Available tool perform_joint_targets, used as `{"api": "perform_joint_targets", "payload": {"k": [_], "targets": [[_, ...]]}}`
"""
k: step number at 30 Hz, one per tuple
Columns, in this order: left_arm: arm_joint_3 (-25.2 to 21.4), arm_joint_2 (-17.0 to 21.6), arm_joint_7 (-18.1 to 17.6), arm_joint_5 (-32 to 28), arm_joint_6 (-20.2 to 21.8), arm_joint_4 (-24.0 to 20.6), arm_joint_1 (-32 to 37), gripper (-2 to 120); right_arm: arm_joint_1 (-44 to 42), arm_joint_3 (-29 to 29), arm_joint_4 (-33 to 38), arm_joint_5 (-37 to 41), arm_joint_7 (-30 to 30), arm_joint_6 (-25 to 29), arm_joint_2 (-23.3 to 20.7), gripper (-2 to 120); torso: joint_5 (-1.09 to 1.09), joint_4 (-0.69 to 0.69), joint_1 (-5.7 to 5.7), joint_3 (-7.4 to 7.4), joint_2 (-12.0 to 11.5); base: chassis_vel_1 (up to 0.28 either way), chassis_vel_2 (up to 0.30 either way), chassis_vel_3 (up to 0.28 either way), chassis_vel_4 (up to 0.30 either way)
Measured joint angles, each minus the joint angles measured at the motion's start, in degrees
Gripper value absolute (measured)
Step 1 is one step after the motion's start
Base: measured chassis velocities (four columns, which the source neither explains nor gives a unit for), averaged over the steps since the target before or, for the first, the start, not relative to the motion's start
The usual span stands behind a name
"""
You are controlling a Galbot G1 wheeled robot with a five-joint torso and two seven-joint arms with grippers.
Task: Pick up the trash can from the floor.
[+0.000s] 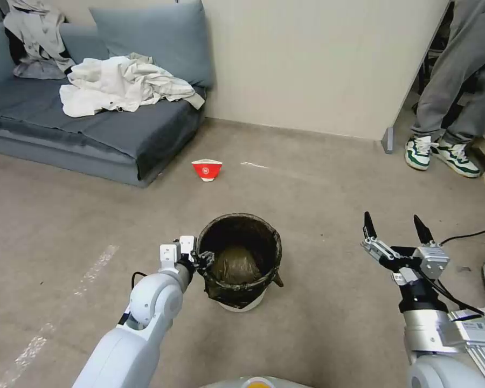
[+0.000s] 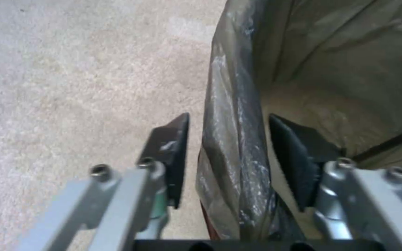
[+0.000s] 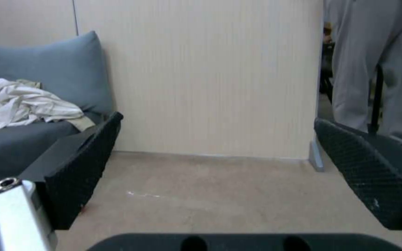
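One trash can (image 1: 241, 262) stands on the floor (image 1: 328, 183), near the robot and just left of centre, its dark bag folded over the rim. The left gripper (image 2: 229, 164) straddles the can's left rim, one finger (image 2: 171, 153) outside and one inside; the fingers are parted and not yet pressed on the rim. The right gripper (image 1: 396, 229) hovers well to the right, its two fingers released and spread. One red-and-white bowl (image 1: 207, 169) lies farther off.
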Motion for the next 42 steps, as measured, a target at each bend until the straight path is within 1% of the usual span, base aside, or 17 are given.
{"api": "perform_joint_targets", "payload": {"k": [1,4,6,7,8,9,11,18,25,29,32,35,42], "targets": [[0.0,0.0,0.0,0.0,0.0,0.0,0.0,39,0.0,0.0,0.0,0.0,0.0,0.0,0.0,100,0.00,0.00,0.00,0.00,0.0,0.000,0.000,0.000,0.000],[0.0,0.0,-0.1,0.1,0.0,0.2,0.1,26,0.1,0.0,-0.1,0.0,0.0,0.0,-0.1,100,0.00,0.00,0.00,0.00,0.0,0.000,0.000,0.000,0.000],[0.0,0.0,-0.1,0.1,0.0,0.3,0.1,26,0.1,0.0,-0.2,0.0,0.0,0.0,-0.1,100,0.00,0.00,0.00,0.00,0.0,0.000,0.000,0.000,0.000],[-0.1,0.0,-0.3,0.1,0.0,0.6,0.1,15,0.1,0.0,-0.3,0.0,0.0,0.0,-0.1,100,0.01,0.00,0.00,0.00,0.0,0.000,0.000,0.000,0.000],[-0.1,0.0,-0.3,0.1,0.0,0.8,0.1,9,0.1,0.0,-0.3,0.0,0.0,0.0,-0.1,100,0.00,0.00,0.00,0.00,0.0,0.000,0.000,0.000,0.000],[-0.1,0.0,-0.3,0.1,0.0,0.8,0.1,9,0.1,0.0,-0.3,0.0,0.0,0.0,-0.1,100,0.00,0.00,0.00,0.00,0.0,0.000,0.000,0.000,0.000],[-0.2,-0.1,-0.3,0.1,0.0,0.9,0.2,3,0.0,-0.1,-0.4,0.0,0.0,0.0,-0.1,100,0.00,-0.01,0.00,0.00,0.0,0.000,0.000,0.000,0.000],[-0.4,-0.1,-0.4,0.1,0.0,0.9,0.5,3,0.0,-0.1,-0.4,0.0,0.0,0.1,-0.1,100,0.00,0.00,0.00,0.00,0.0,0.000,0.000,0.000,0.000],[-1.2,-0.4,-0.6,-0.1,0.0,0.0,0.9,3,-0.1,-0.1,-0.4,0.0,0.0,0.2,-0.2,100,0.00,0.00,0.00,0.00,0.0,0.000,0.000,0.000,0.000],[-2.0,-0.4,-1.2,-1.8,0.0,-1.5,0.9,1,-0.2,0.0,-0.3,0.0,0.1,0.2,-0.3,100,0.00,0.01,0.00,0.00,0.0,0.000,0.000,0.000,0.000],[-2.8,-0.3,-2.2,-4.0,0.0,-3.4,1.1,1,-0.2,0.0,-0.3,0.0,0.2,0.2,-0.3,100,0.01,0.01,0.00,0.00,0.0,0.000,0.000,0.000,0.000],[-3.2,-0.3,-2.4,-5.0,0.0,-4.5,1.2,1,-0.2,0.0,-0.3,0.0,0.2,0.2,-0.3,100,0.00,0.00,0.00,0.00,0.0,0.000,0.000,0.000,0.000],[-4.2,-0.4,-3.1,-7.5,0.0,-7.4,1.9,1,-0.2,0.0,-0.2,0.0,0.3,0.2,-0.3,100,0.00,0.00,0.00,0.00,0.0,0.000,0.000,0.000,0.000]]}}
